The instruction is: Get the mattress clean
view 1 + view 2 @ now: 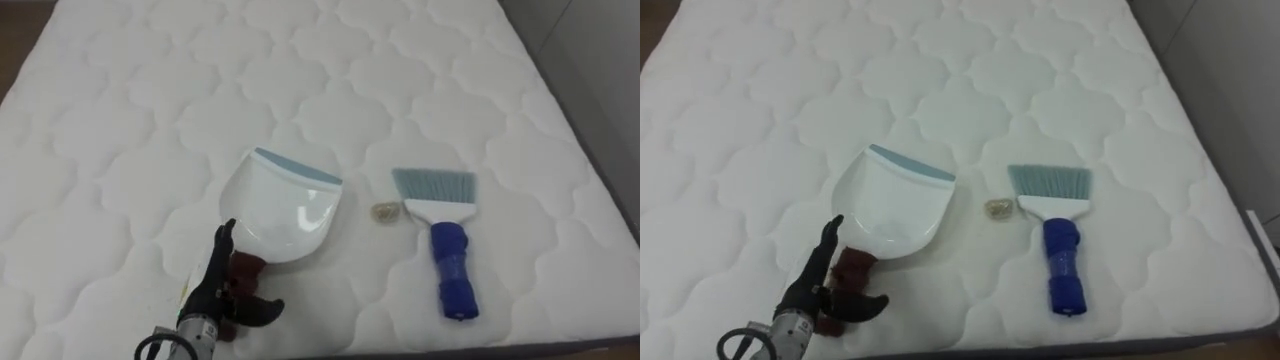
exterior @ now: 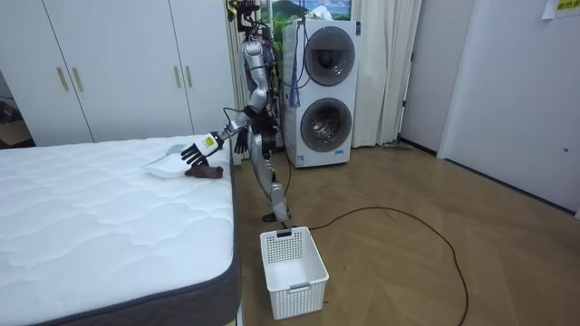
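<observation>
So on the white quilted mattress [image 1: 150, 100] there's one dustpan [image 1: 280, 210], one brush [image 1: 445, 240] and one little beige scrap [image 1: 385, 212], all sitting lower-middle in the eye view. The scrap lies between the pan and the brush, right by the bristles, and it's too small to tell what it actually is. The pan's dark red handle [image 1: 247, 268] is partly covered by the left hand [image 1: 214, 288] at the lower left. That hand's fingers are spread wide on either side of the handle, not clamped on it; can't tell if they touch. In the room view the right hand [image 2: 240, 141] hangs by the hip, and one white basket [image 2: 292, 272] sits on the floor at lower centre.
</observation>
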Robot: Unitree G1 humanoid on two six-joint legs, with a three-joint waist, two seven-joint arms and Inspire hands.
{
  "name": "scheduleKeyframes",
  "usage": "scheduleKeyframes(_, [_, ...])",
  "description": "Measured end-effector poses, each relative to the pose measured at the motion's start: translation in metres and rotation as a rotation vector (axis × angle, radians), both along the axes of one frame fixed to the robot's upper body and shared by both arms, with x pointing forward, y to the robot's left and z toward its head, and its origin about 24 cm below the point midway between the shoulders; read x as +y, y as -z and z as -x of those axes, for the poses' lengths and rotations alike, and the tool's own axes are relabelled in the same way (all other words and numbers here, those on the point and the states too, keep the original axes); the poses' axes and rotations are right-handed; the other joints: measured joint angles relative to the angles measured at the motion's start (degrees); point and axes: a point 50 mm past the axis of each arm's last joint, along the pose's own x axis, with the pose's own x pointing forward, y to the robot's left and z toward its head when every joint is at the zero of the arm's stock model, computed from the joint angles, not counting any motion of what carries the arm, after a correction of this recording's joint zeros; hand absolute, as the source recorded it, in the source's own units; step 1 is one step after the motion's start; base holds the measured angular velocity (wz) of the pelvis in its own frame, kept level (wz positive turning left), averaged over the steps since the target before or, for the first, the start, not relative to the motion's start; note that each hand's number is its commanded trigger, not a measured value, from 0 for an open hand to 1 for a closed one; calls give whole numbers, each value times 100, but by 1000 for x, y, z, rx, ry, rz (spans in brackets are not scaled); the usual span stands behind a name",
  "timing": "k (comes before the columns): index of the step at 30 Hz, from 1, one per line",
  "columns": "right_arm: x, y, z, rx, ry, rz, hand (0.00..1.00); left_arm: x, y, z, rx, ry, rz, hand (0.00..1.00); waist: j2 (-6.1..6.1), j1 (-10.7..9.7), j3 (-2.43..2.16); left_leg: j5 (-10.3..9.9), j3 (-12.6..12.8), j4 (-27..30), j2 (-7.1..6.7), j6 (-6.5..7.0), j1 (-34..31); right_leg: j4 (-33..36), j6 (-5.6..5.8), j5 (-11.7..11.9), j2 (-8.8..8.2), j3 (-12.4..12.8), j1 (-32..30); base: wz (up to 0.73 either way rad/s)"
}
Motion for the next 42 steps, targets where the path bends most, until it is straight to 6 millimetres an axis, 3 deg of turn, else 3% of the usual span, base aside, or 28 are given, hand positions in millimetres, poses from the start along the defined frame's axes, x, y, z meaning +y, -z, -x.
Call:
scheduleKeyframes(19, [2,1,0,10,30,8,0,10,15,8,87,-32,-55,0,27,33,1,0,-30,66,-1,0,-63,21,-1,0,-18,100,-51,0])
scheduleKeyframes(20, [2,1,1,11,44,6,0,10,15,8,85,-37,-58,0,12,25,-6,0,6,238,-11,0,-128,22,-3,2,-76,149,-5,21])
scheduleKeyframes(21, [3,2,1,12,50,7,0,10,14,7,81,-41,-61,0,-83,-13,49,-69,175,767,-151,-20,-470,-19,-16,12,-217,568,98,34])
scheduleKeyframes(22, [2,2,3,17,53,11,0,8,14,6,78,-40,-56,0,-154,-38,52,-44,181,691,-232,-12,-641,-16,-16,12,-260,807,101,78])
scheduleKeyframes(23, [-3,3,11,37,86,19,0,-1,10,-2,55,-21,-40,0,-40,-62,-10,281,195,126,-232,29,-1008,35,11,-5,-268,969,39,62])
scheduleKeyframes(24, [0,6,18,67,107,7,0,-2,10,-4,47,-14,-47,0,-152,124,-39,654,542,125,-243,218,-1009,202,209,-110,-362,996,-63,40])
scheduleKeyframes(25, [0,6,21,76,112,8,0,-1,11,-3,49,-23,-54,0,-145,199,-33,656,595,135,-219,222,-971,222,280,-115,-361,903,-90,-27])
scheduleKeyframes(26, [-2,6,20,84,116,14,0,1,14,0,63,-38,-67,0,-141,308,-28,655,492,144,-200,221,-908,145,339,-119,-366,751,-164,-50])
scheduleKeyframes(27, [-4,5,17,74,126,17,0,6,17,2,78,-61,-86,0,-76,336,9,654,109,142,-183,219,-889,-48,284,-44,-321,705,-371,-55])
scheduleKeyframes(28, [-5,4,14,63,125,18,0,8,18,3,83,-74,-95,0,-63,334,18,643,-42,143,-181,200,-886,-185,254,114,-304,703,-500,-37])
scheduleKeyframes(29, [-7,2,11,40,126,30,0,12,21,6,103,-101,-104,0,75,256,5,614,-131,116,-144,136,-867,-129,163,425,-272,587,-566,-20])
scheduleKeyframes(32, [-7,2,11,44,127,36,0,10,20,4,87,-119,-106,0,104,135,1,612,81,-63,-99,128,-720,-98,147,418,-224,446,-529,-8])
scheduleKeyframes(37, [-5,3,9,61,132,11,0,8,14,-10,55,-156,-90,0,58,112,27,565,89,-93,-98,71,-707,-72,129,401,-169,349,-543,1])
scheduleKeyframes(42, [-2,4,7,65,138,2,0,10,15,-10,63,-173,-91,0,42,88,15,565,98,-79,-97,71,-777,-63,130,403,-167,353,-650,-1])
